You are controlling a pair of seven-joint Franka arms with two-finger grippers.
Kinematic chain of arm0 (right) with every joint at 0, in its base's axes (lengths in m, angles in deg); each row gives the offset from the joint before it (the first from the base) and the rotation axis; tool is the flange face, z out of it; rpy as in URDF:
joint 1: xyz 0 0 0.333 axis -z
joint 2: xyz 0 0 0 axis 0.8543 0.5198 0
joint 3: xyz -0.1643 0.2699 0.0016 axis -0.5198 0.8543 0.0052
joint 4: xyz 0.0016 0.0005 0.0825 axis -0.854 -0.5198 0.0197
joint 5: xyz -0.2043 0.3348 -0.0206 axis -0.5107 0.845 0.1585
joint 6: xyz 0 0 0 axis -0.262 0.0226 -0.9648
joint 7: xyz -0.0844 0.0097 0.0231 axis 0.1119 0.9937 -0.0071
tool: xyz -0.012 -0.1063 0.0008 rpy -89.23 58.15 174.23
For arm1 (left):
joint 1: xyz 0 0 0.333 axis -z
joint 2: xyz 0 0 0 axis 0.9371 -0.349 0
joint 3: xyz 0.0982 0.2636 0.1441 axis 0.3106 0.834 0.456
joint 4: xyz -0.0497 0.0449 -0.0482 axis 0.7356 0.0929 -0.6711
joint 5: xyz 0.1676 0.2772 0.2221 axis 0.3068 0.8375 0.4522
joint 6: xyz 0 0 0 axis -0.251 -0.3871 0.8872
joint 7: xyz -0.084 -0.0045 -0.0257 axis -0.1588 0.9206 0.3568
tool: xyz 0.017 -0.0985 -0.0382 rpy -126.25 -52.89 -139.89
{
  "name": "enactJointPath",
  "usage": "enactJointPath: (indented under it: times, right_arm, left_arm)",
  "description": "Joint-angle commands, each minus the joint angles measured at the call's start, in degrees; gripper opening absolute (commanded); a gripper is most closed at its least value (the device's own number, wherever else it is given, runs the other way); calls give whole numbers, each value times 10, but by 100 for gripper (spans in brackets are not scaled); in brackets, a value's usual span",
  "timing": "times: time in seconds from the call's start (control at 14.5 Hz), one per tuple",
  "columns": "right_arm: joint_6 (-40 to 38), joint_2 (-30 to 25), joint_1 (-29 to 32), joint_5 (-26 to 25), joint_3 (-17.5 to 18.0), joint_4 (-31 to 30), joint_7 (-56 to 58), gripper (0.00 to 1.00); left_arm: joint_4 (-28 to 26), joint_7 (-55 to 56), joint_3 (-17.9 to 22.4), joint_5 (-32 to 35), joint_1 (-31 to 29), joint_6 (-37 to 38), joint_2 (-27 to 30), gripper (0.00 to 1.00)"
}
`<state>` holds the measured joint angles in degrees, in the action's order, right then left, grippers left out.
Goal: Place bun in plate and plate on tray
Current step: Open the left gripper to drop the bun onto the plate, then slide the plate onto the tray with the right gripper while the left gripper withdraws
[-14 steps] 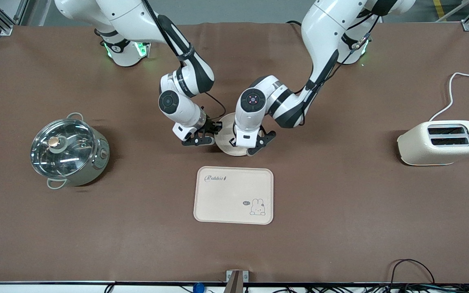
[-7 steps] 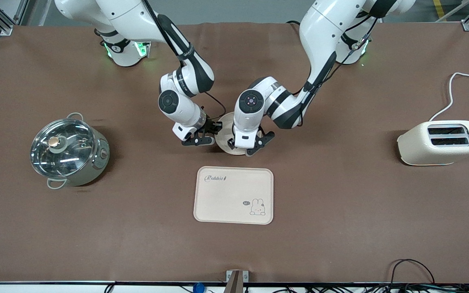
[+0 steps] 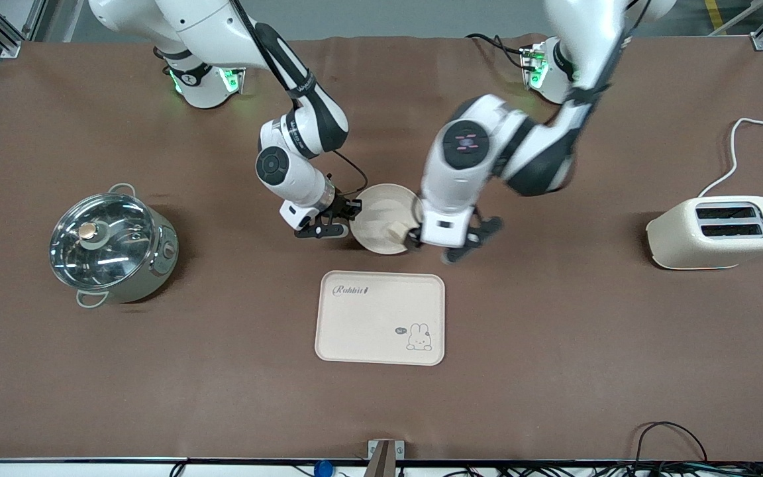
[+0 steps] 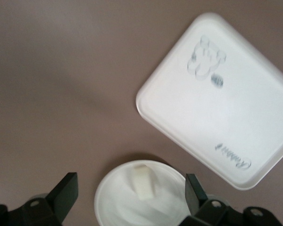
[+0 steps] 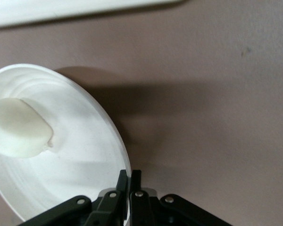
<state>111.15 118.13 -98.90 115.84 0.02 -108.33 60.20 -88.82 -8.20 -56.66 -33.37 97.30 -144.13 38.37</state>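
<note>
Front view: the left gripper has pulled away from over the plate since half a second ago and now hangs above bare table beside the plate's rim, toward the left arm's end. Its fingers are spread and hold nothing. The bun now shows in the plate, close to that gripper. The right gripper has stayed at the plate's rim on the right arm's side. The tray lies near both grippers, nearer the front camera than the plate.

Left wrist view: the open fingers frame the plate below, the bun lying in it, the tray just beside.

Right wrist view: the fingers are pinched on the plate's rim, with the bun resting in the dish.

The first step looks done; carrying the plate onto the tray remains.
</note>
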Motion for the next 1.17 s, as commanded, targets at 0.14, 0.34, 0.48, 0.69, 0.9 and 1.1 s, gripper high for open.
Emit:
enactJointPath:
  times: [0.14, 0.34, 0.48, 0.69, 0.9, 1.1]
  right_arm:
    - [-39, -13, 33, 36, -4, 69, -14, 0]
    - [-72, 39, 72, 27, -6, 154, -12, 0]
    - [-82, 72, 99, 12, -6, 204, -10, 0]
    - [-84, 130, 118, -113, -6, 280, -8, 0]
    - [-134, 179, 134, -144, -6, 351, -10, 0]
    - [-132, 193, 155, -138, -4, 362, -9, 0]
  left_arm:
    - [6, -273, -3, 8, -132, 93, 101, 100]
    - [7, -404, -2, 8, -201, 140, 147, 100]
    - [7, -448, -2, 8, -231, 168, 176, 100]
    - [6, -542, -4, 7, -263, 218, 226, 100]
    - [3, -604, -1, 7, -276, 256, 262, 100]
    - [-14, -673, -8, 3, -308, 266, 292, 100]
